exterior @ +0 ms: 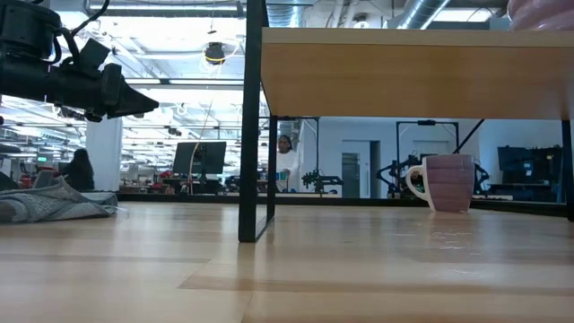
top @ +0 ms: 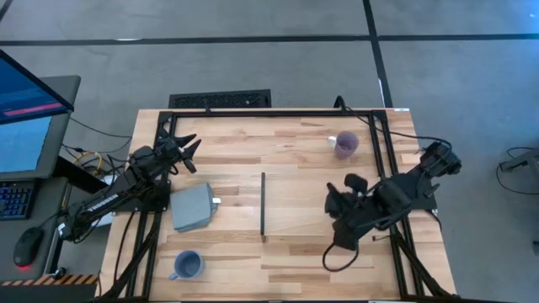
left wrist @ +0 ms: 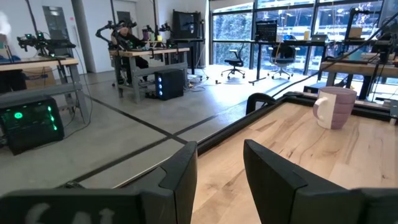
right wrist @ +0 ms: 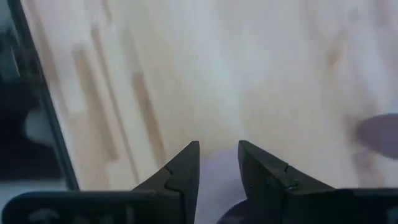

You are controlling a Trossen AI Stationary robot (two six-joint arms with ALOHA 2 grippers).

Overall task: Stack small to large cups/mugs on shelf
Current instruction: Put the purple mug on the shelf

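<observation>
The right gripper (top: 335, 202) hung over the shelf (top: 295, 220), its two dark fingers (right wrist: 186, 163) slightly parted with a lavender mug (right wrist: 217, 186) showing in the narrow gap between and below them; whether the fingers actually pinched it could not be told. A second lavender mug (top: 346, 145) stood upright on the tabletop (top: 236, 139) well beyond that gripper, near the far edge. The left gripper (top: 187, 151) hovered well apart on the other side, fingers (left wrist: 180, 180) partly spread and holding nothing, pointing toward the far edge. Just in front of it lay the folded grey cloth (top: 192, 207), and farther forward, near the front edge, stood the blue-grey mug (top: 187, 266).
</observation>
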